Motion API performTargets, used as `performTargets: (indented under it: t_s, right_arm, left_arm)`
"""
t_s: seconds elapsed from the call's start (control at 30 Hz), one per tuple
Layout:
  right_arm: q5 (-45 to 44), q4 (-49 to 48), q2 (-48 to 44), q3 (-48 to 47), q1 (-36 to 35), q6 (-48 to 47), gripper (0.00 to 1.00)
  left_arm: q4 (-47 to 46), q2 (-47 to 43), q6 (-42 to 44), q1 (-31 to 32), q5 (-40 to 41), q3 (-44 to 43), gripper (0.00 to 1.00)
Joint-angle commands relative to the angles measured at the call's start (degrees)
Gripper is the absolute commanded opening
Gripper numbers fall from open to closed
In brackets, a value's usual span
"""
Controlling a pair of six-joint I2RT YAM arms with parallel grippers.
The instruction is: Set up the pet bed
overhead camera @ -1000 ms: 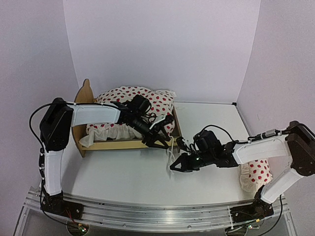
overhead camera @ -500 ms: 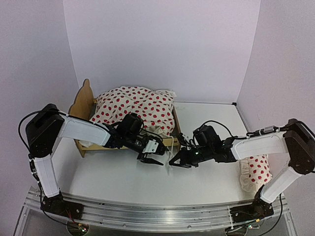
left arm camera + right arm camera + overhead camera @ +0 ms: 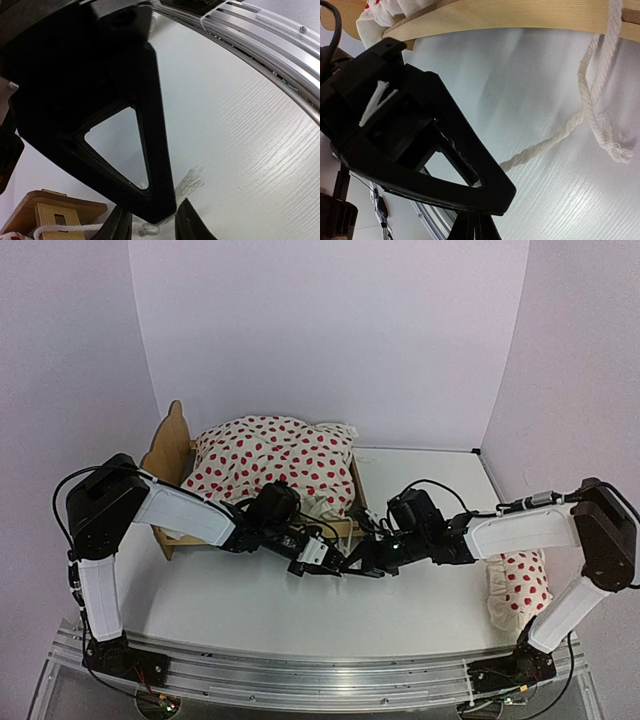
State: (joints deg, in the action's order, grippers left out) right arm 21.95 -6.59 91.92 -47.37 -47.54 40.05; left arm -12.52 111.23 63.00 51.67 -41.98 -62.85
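The left claw [image 3: 332, 563], tips slightly apart, straddles the frayed end of a white cord [image 3: 190, 181] on the table [image 3: 260, 615], nose to nose with the right claw [image 3: 362, 566], which is pinched together. The cord leads back to the pet bed [image 3: 172, 445] just beyond, lying left-to-right at far left.

One bed [image 3: 165, 455]. One dotted duvet [image 3: 270, 455]. One dotted pillow [image 3: 520, 590]. At least two white cords [image 3: 542, 145]; the exact count cannot be told. Two arms: left arm [image 3: 185, 512], right arm [image 3: 520, 532]. Two pincers: left pincer [image 3: 335, 566], right pincer [image 3: 352, 570]. One counter [image 3: 300, 625].
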Motion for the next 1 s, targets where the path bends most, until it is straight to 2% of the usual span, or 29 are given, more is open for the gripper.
performTargets:
  t_s: [0.0,0.1,0.27,0.3,0.47,0.6,0.7,0.83,0.97]
  right_arm:
    - [1.3,0.2,0.2,-1.3,0.6,-0.7,0.0]
    - [1.2,0.8,-0.4,-1.2,1.3,-0.8,0.0]
    - [0.1,4.4,-1.9,-1.7,3.0,-2.6,0.0]
    - [-0.6,6.1,-2.2,-2.3,3.4,-3.4,0.0]
    - [-7.6,11.2,-4.1,-3.5,5.0,-5.8,0.15]
    - [-14.9,9.8,-2.0,-5.7,5.0,-4.3,0.26]
    - [-19.3,3.4,0.2,-4.7,4.3,-1.5,0.34]
    - [-26.7,-1.5,1.9,-4.1,1.8,-0.9,0.37]
    - [-31.1,-6.3,4.1,-3.5,0.2,1.3,0.36]
  left_arm:
    - [-1.0,0.8,-1.6,0.4,-0.6,-1.4,0.15]
    - [0.0,0.5,-1.9,0.4,0.0,-1.5,0.01]
    - [1.1,-0.2,-7.3,0.3,3.4,-1.6,0.0]
    - [1.1,-0.3,-10.2,0.2,4.6,-2.1,0.0]
    - [2.6,0.5,-32.7,-2.8,7.4,-6.4,0.0]
    - [8.1,1.5,-42.9,-4.0,4.7,-9.9,0.0]
    - [9.6,1.7,-52.8,-4.0,4.7,-10.8,0.0]
    - [9.3,0.0,-66.8,-3.9,8.9,-9.9,0.0]
    - [8.4,-0.8,-72.5,-3.1,14.0,-9.1,0.0]
